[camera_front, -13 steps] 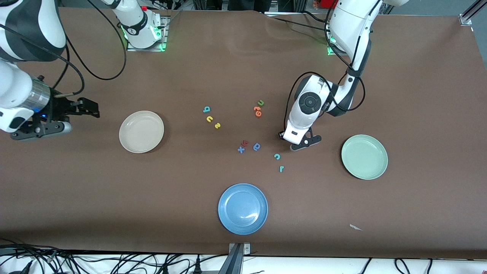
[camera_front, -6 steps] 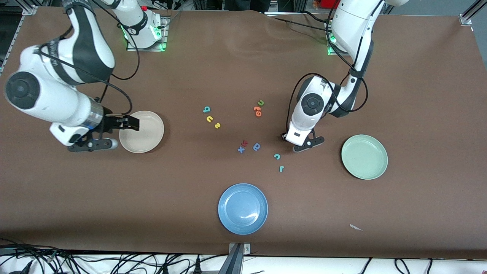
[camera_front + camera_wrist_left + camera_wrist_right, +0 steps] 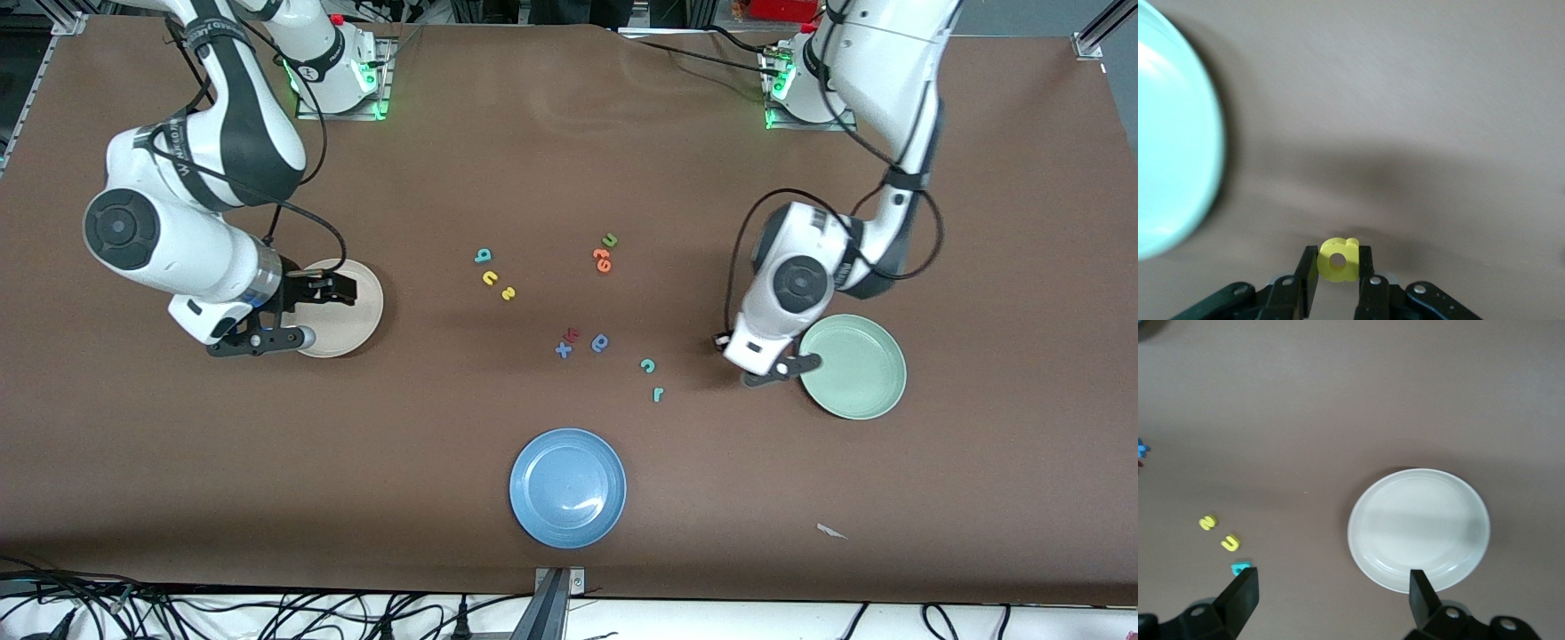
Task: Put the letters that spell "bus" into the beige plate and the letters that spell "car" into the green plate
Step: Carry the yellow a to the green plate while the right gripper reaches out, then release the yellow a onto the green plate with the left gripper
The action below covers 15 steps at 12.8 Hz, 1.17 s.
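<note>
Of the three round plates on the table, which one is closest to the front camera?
The round blue plate. It lies lowest in the front view, while the round cream-beige plate and the round pale mint-green plate sit farther away, each near one arm's end.

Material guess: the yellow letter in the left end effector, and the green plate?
Yellow a: probably foam, with a matte face, thick slab edges and a punched hole. Green plate: likely plastic or glazed ceramic, with a smooth, faintly glossy surface and a moulded rim.

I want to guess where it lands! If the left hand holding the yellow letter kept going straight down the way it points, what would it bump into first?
Probably the bare brown table. The left hand, shut on the yellow a, sits just beside the green plate, not over it, though depth is hard to judge.
</note>
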Each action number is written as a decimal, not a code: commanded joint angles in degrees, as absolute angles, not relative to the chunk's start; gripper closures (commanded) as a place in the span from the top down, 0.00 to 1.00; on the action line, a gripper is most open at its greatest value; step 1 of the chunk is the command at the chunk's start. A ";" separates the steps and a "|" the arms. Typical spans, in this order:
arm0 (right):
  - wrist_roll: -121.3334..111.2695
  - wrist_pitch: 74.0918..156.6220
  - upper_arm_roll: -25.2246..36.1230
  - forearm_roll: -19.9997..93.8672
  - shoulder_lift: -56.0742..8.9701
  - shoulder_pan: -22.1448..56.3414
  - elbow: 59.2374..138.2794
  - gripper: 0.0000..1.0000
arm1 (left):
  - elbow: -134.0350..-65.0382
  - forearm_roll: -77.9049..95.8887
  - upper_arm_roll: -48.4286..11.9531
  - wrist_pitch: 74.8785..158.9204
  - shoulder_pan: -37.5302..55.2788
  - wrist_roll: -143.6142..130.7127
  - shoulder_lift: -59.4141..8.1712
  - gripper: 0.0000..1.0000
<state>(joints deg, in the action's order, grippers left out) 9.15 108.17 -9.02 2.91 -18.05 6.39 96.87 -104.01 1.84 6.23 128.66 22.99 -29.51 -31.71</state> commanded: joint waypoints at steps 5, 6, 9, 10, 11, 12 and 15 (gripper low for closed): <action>22.75 120.47 -15.02 3.60 -19.33 7.55 103.17 1.00 | -101.69 -4.81 5.54 123.57 9.07 6.63 -31.02 0.29; 24.76 122.76 -15.20 3.08 -19.42 8.52 104.75 1.00 | -100.21 -5.53 5.36 123.57 7.66 12.07 -31.90 0.99; 28.38 131.63 -17.57 2.81 -18.90 8.96 111.42 1.00 | -95.82 8.55 5.10 123.66 8.87 4.80 -33.13 1.00; 29.00 134.01 -18.19 2.81 -18.64 8.96 113.45 1.00 | -94.67 10.61 5.10 123.66 10.36 -0.21 -33.92 1.00; 29.79 135.86 -18.89 2.73 -18.55 8.96 115.12 1.00 | -93.09 11.42 5.10 123.75 12.29 -4.00 -35.14 1.00; 31.19 137.88 -19.33 2.55 -18.54 9.40 116.62 1.00 | -90.81 11.60 5.10 123.92 14.13 -9.79 -37.42 1.00; 36.11 143.68 -20.04 0.10 -18.89 11.59 121.10 1.00 | -82.21 11.51 5.10 124.28 20.46 -29.48 -44.54 1.00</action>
